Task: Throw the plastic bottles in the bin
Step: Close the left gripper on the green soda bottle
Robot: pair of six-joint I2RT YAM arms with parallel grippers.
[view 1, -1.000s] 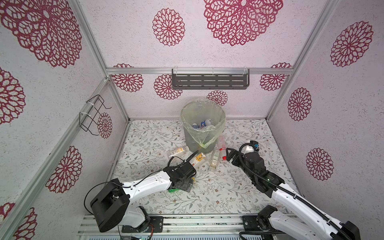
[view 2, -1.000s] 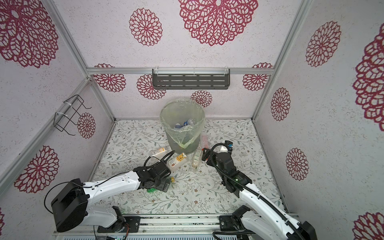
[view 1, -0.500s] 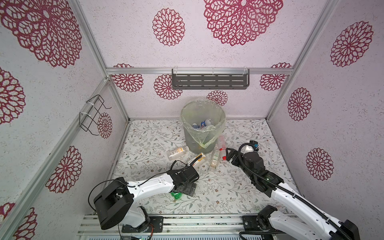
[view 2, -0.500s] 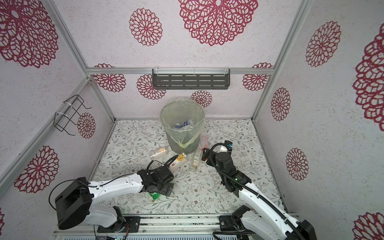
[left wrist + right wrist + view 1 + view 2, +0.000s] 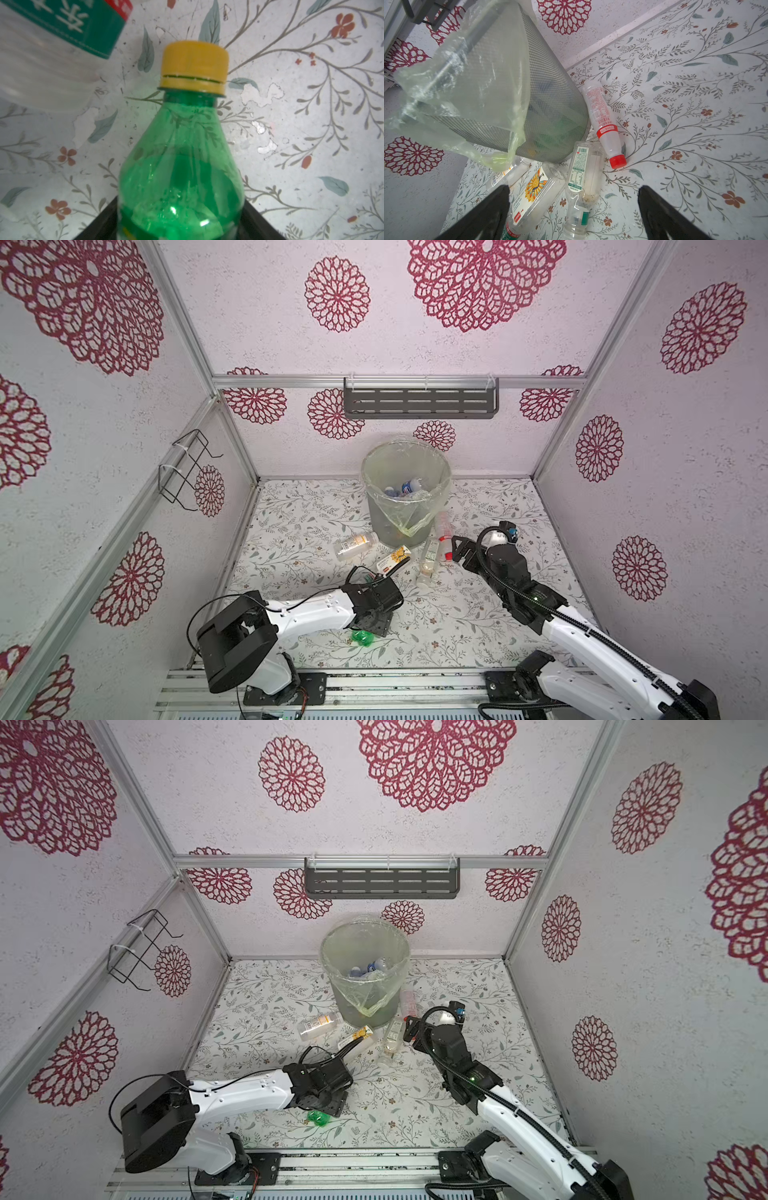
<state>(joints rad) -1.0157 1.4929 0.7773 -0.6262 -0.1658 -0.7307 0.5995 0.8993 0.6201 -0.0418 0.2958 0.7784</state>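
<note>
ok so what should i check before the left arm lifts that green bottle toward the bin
1. green bottle sits between the left gripper fingers: ok
2. Grip closed firmly on it: cannot tell
3. clear green-labelled bottle apart from its yellow cap: ok
4. bin upright, with room above the bottles inside: ok
5. right gripper open, empty, beside the bin rather than over it: ok
</note>
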